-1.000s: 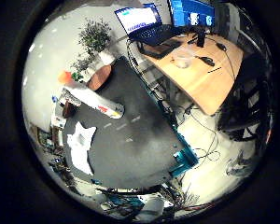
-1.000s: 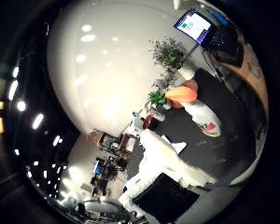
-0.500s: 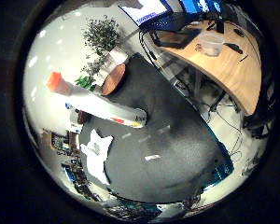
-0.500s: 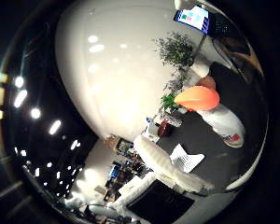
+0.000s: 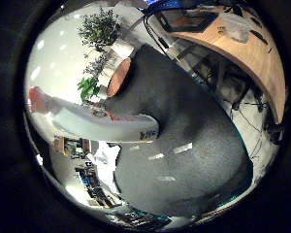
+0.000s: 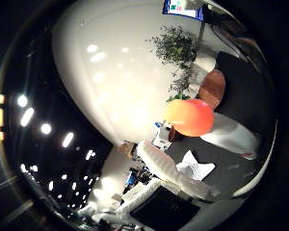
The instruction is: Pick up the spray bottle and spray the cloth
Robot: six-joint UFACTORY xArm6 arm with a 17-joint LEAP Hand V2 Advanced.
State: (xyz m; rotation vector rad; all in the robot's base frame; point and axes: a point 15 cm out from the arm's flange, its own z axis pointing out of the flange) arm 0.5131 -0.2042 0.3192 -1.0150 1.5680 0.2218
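The spray bottle is white with an orange-red top and is on the dark table. It reaches across much of the right little finger side palm view, so it is close to the palm. The white cloth lies crumpled on the table right beside the bottle. In the right thumb side palm view the orange top looms large, with the white body behind it and the cloth next to it.
A round brown object sits at the table's far end beside green plants. A wooden desk with screens stands past the table. Shelves with clutter lie beyond the cloth.
Both views have closed in on the spray bottle, which now looks much larger. The camera has moved toward it; the bottle and the cloth themselves have not moved.
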